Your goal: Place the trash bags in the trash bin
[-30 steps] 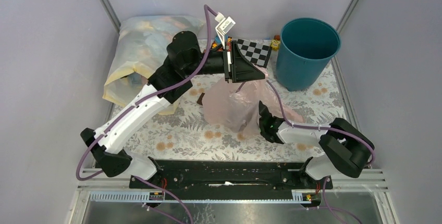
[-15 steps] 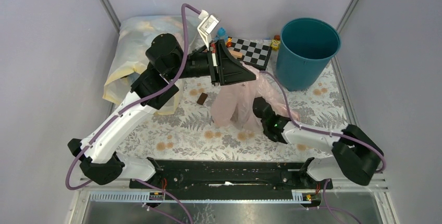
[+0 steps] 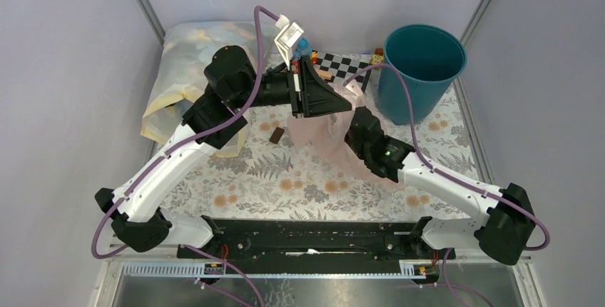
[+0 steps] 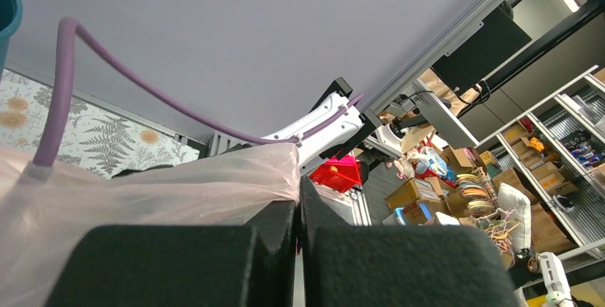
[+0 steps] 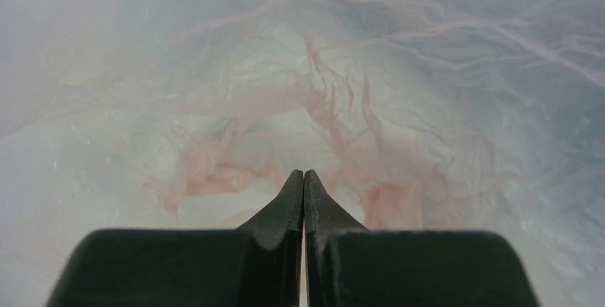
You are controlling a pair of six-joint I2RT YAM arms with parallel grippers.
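Trash bags (image 3: 324, 134) pinched in left hand (image 4: 298, 203); right hand (image 5: 304, 178) closed; trash bin (image 3: 421, 71) nearby.

left claw (image 4: 298, 203) clamped, right claw (image 5: 304, 180) clamped

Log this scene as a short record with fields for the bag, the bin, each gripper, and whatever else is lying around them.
trash bag: pale pink, crumpled, held by both grippers, outside the bin
trash bin: teal, upright, to the right of the bag
left gripper: shut on the bag's edge
right gripper: shut in the bag's folds
other items: yellowish sack, checkered board, small brown piece
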